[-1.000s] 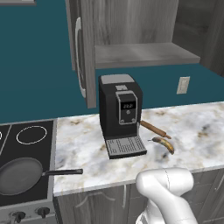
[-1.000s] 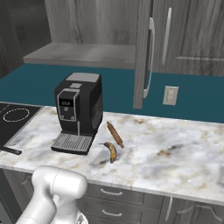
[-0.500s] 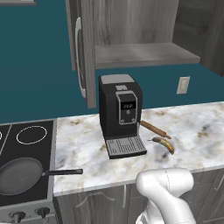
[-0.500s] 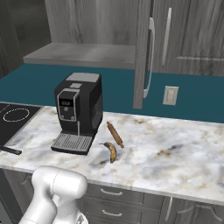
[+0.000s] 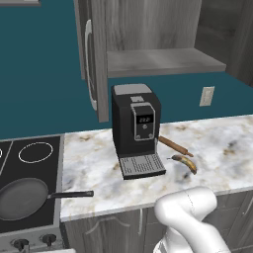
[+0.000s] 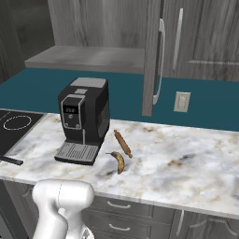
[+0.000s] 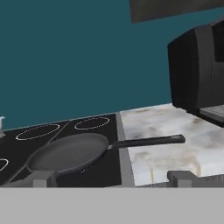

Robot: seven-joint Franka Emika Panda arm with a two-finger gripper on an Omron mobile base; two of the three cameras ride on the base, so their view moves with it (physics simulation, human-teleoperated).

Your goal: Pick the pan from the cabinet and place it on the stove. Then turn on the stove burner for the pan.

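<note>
The dark grey pan [image 5: 21, 198] lies on the black glass stove [image 5: 49, 170] at the lower left, its black handle pointing right over the marble counter. The hand view looks across the pan [image 7: 68, 153] from low at the stove's front edge. My gripper [image 7: 113, 180] is open, its fingertips [image 7: 43, 178] standing wide apart with nothing between them, short of the pan. A smaller white ring [image 5: 34, 151] lies behind the pan; the stove burner under the pan is hidden. Black knobs [image 5: 48, 239] sit on the front strip. The cabinet [image 5: 96, 59] stands open above, its shelf [image 5: 158, 62] bare.
A black coffee machine [image 5: 136, 128] stands on the marble counter [image 5: 217, 148] right of the stove. A rolling pin [image 5: 173, 146] and a banana [image 5: 185, 163] lie to its right. A wall outlet [image 5: 206, 96] is on the teal wall behind.
</note>
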